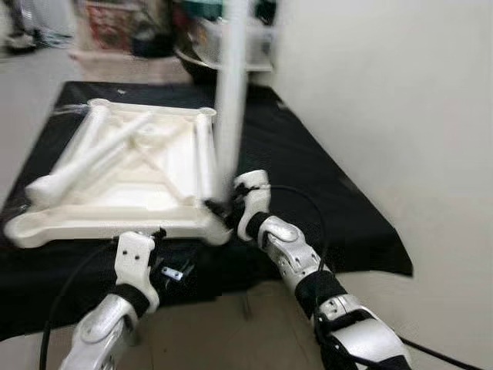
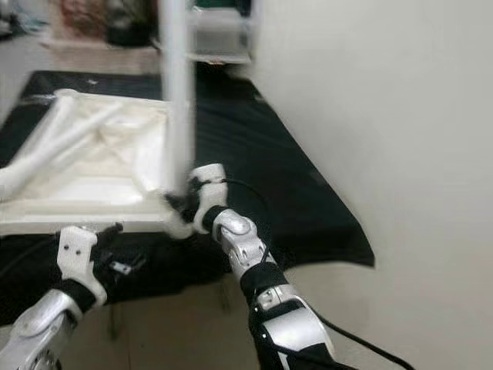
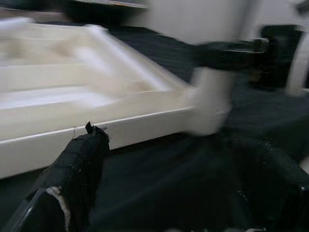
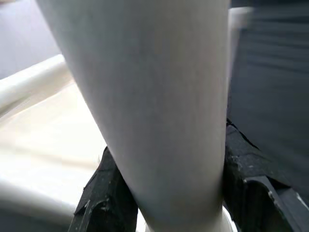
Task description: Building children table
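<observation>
A white plastic tabletop point(image 1: 92, 227) lies upside down on a table covered in black cloth point(image 1: 308, 162). Loose white legs point(image 1: 85, 162) lie across its underside. One white leg point(image 1: 229, 100) stands upright at the tabletop's near right corner. My right gripper point(image 1: 223, 206) is shut on the base of this leg, and its black fingers point(image 4: 104, 198) press either side of the leg point(image 4: 154, 96). My left gripper point(image 1: 162, 250) hangs low by the tabletop's front edge point(image 3: 96, 140), open and holding nothing, with one finger point(image 3: 77, 164) close to that edge.
A white wall point(image 1: 385, 92) runs close along the right of the table. Boxes and a dark bowl point(image 1: 200, 54) crowd the far end. The black cloth's front edge drops to bare floor point(image 1: 231, 324) by my arms. A black cable point(image 1: 308, 208) loops off my right wrist.
</observation>
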Tool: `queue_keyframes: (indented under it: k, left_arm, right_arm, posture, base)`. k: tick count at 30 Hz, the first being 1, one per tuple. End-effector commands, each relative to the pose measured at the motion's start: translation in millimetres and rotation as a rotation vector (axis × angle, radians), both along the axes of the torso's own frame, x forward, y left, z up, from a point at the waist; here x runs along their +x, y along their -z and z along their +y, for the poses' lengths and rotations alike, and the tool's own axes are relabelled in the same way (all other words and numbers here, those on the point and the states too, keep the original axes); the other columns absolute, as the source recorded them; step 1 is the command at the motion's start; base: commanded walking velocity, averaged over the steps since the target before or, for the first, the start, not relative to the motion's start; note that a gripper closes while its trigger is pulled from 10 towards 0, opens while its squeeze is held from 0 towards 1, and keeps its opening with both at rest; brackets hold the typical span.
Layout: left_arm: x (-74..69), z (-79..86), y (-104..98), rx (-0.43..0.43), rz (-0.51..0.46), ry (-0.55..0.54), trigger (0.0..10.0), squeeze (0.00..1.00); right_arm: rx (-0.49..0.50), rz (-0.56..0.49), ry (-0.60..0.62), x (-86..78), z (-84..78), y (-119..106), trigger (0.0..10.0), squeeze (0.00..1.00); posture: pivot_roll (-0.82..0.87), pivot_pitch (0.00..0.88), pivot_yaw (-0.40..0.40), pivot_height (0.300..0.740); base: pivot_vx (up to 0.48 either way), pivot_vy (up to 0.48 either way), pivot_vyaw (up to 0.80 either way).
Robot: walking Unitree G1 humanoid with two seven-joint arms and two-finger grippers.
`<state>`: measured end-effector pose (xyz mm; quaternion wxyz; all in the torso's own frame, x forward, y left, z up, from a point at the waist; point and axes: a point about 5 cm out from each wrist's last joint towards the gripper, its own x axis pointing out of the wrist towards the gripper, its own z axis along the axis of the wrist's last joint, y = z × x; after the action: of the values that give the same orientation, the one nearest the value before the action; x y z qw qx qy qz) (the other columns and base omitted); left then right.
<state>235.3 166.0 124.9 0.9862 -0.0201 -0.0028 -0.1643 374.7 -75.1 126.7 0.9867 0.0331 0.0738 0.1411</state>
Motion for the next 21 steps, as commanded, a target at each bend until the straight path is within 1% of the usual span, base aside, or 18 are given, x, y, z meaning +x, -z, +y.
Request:
queue_keyframes:
  k: [1,2,3,5,6,8,9,10,11,12,13,15,16,17,18,19,20,21]
  left_arm:
    - [-0.3,-0.9,0.1,-0.006,0.0,0.006,10.0,0.0]
    - [-0.2,-0.7,0.0,-0.006,0.0,0.007,10.0,0.0]
    - [0.0,-0.5,0.0,-0.006,-0.001,0.007,10.0,0.0]
    - [0.0,-0.5,0.0,-0.006,-0.001,0.007,10.0,0.0]
    - [0.2,-0.3,-0.1,-0.006,-0.001,0.006,10.0,0.0]
    - [0.2,-0.3,-0.1,-0.006,-0.001,0.006,10.0,0.0]
    - [0.3,-0.1,-0.1,-0.005,-0.002,0.005,10.0,0.0]
    - [0.3,-0.1,-0.1,-0.005,-0.002,0.005,10.0,0.0]
    - [0.6,0.0,-0.1,-0.006,-0.003,0.005,10.0,0.0]
    - [0.6,0.0,-0.1,-0.006,-0.003,0.005,10.0,0.0]
    - [0.9,-0.1,0.0,-0.006,-0.003,0.004,10.0,0.0]
    - [0.9,-0.1,0.0,-0.006,-0.003,0.004,10.0,0.0]
    - [1.3,-0.4,0.0,-0.006,-0.005,0.003,10.0,0.0]
    - [1.3,-0.4,0.0,-0.006,-0.005,0.003,10.0,0.0]
    - [1.4,-0.4,-0.1,-0.006,-0.006,0.002,10.0,0.0]
    - [1.4,-0.4,-0.1,-0.007,-0.006,0.002,10.0,0.0]
    - [1.4,-0.4,-0.1,-0.007,-0.006,0.002,10.0,0.0]
    - [1.4,-0.4,-0.1,-0.008,-0.006,0.003,10.0,0.0]
  right_arm:
    - [-0.022,0.148,0.236,-5.0,-33.3,27.4,0.0,0.0]
    - [-0.012,0.176,0.266,-7.7,-37.0,31.4,0.0,0.0]
    - [0.015,0.182,0.232,-9.8,-32.6,32.5,7.3,0.0]
    - [0.015,0.182,0.232,-9.8,-32.6,32.5,7.3,0.0]
    - [0.026,0.156,0.181,-10.8,-26.8,29.7,10.0,0.0]
    - [0.026,0.156,0.181,-10.8,-26.8,29.7,10.0,0.0]
    - [0.069,0.098,0.077,-11.2,-16.6,21.0,10.0,0.0]
    - [0.069,0.098,0.077,-11.2,-16.6,21.0,10.0,0.0]
    - [0.11,0.007,-0.008,-9.4,-7.2,7.7,10.0,1.0]
    - [0.11,0.007,-0.008,-9.4,-7.2,7.7,10.0,1.0]
    - [0.135,-0.035,-0.124,-8.0,3.6,-3.1,10.0,1.0]
    - [0.135,-0.035,-0.124,-8.0,3.6,-3.1,10.0,1.0]
    - [0.18,-0.122,-0.394,-9.2,21.1,-24.4,10.0,0.0]
    - [0.18,-0.122,-0.394,-9.2,21.1,-24.4,10.0,0.0]
    - [0.194,-0.148,-0.502,-11.8,25.8,-30.9,10.0,0.0]
    - [0.203,-0.181,-0.629,-17.8,29.8,-36.0,10.0,0.0]
    - [0.203,-0.181,-0.629,-17.8,29.8,-36.0,10.0,0.0]
    - [0.202,-0.191,-0.736,-24.8,33.1,-37.9,10.0,0.0]
  posture:
    - [0.19,0.0,-0.163,0.74]
    - [0.19,0.0,-0.163,0.74]
    - [0.19,0.0,-0.163,0.74]
    - [0.19,0.0,-0.163,0.74]
    - [0.19,0.0,-0.162,0.74]
    - [0.19,0.0,-0.162,0.74]
    - [0.18,0.0,-0.163,0.74]
    - [0.18,0.0,-0.163,0.74]
    - [0.18,0.0,-0.163,0.74]
    - [0.18,0.0,-0.163,0.74]
    - [0.19,0.0,-0.165,0.74]
    - [0.19,0.0,-0.165,0.74]
    - [0.19,0.0,-0.167,0.74]
    - [0.19,0.0,-0.167,0.74]
    - [0.19,0.0,-0.168,0.74]
    - [0.19,0.0,-0.168,0.74]
    - [0.19,0.0,-0.168,0.74]
    - [0.19,0.0,-0.167,0.74]
  base:
    - [0.0,0.0,0.0]
    - [0.0,0.0,0.0]
    - [0.0,0.0,0.0]
    - [0.0,0.0,0.0]
    - [0.0,0.0,0.0]
    - [0.0,0.0,0.0]
    - [0.0,0.0,0.0]
    - [0.0,0.0,0.0]
    - [0.0,0.0,0.0]
    - [0.0,0.0,0.0]
    - [0.0,0.0,0.0]
    - [0.0,0.0,0.0]
    - [0.0,0.0,0.0]
    - [0.0,0.0,0.0]
    - [0.0,0.0,0.0]
    - [0.0,0.0,0.0]
    - [0.0,0.0,0.0]
    - [0.0,0.0,0.0]
